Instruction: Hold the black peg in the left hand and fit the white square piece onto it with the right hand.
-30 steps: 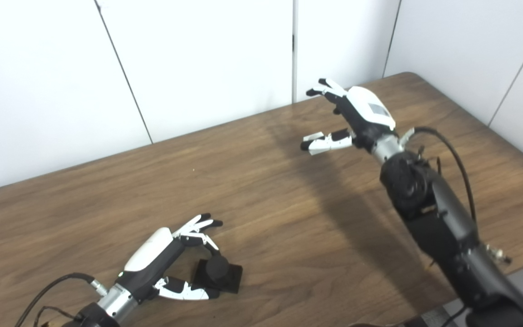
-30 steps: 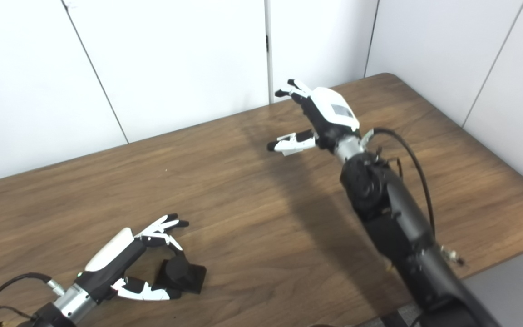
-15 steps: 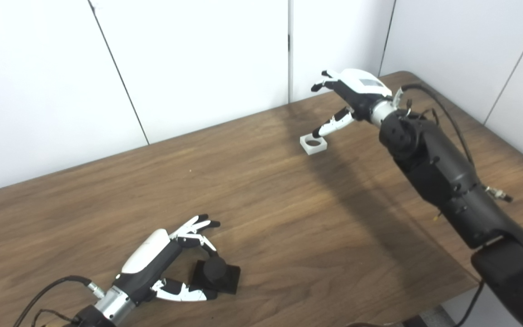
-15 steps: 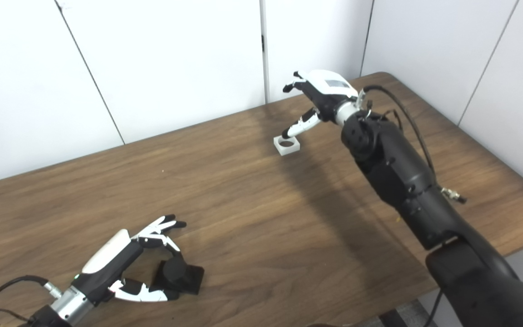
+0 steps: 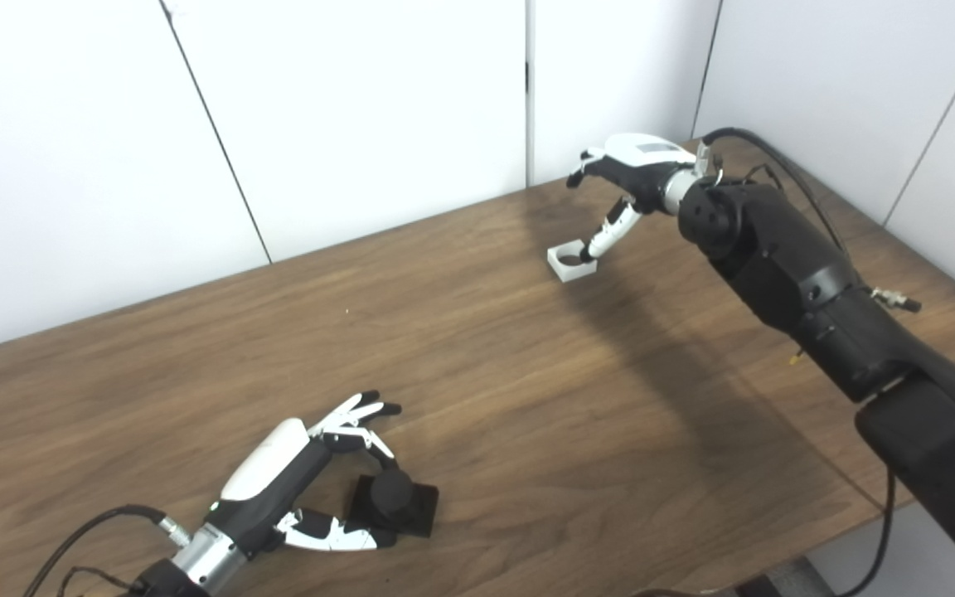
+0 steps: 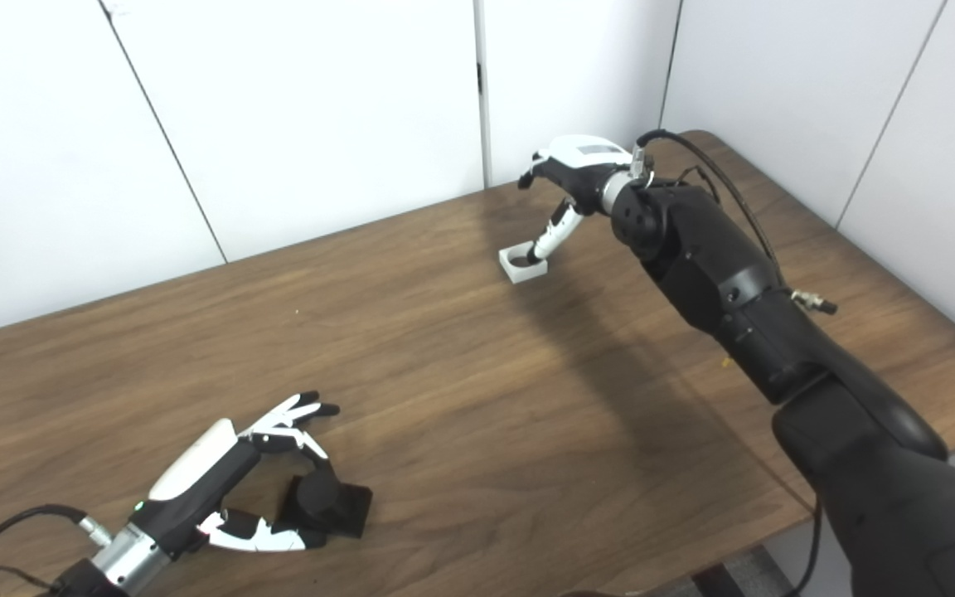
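White square piece: the white square piece [image 5: 571, 263] lies flat near the far edge of the bench [image 5: 527, 390], toward the far right corner, its round hole facing up.
Right hand: the right hand [image 5: 631, 170] hangs over the piece, fingers spread above it and thumb tip reaching down to the block's right rim; it grips nothing yet.
Black peg: the black peg [image 5: 386, 495], a short round post on a flat square base, sits near the front edge toward the left corner, well apart from the white piece.
Left hand: the left hand [image 5: 295, 481] brackets the peg, fingers arched over the post, thumb low along the base's near side; open around it, not clamped.
Handling, white piece: it looks rigid, light and smooth-sided, likely to skate on the bench if nudged; the two opposite flat walls seem the best hold, leaving the hole clear.
Handling, peg: it looks stiff and light; a hold on the base edges would probably leave the post free.
Hard to make out: whether the right thumb touches the block or only overlaps it; whether the left fingertips rest on the post; the peg base's near edge, hidden behind the left thumb.
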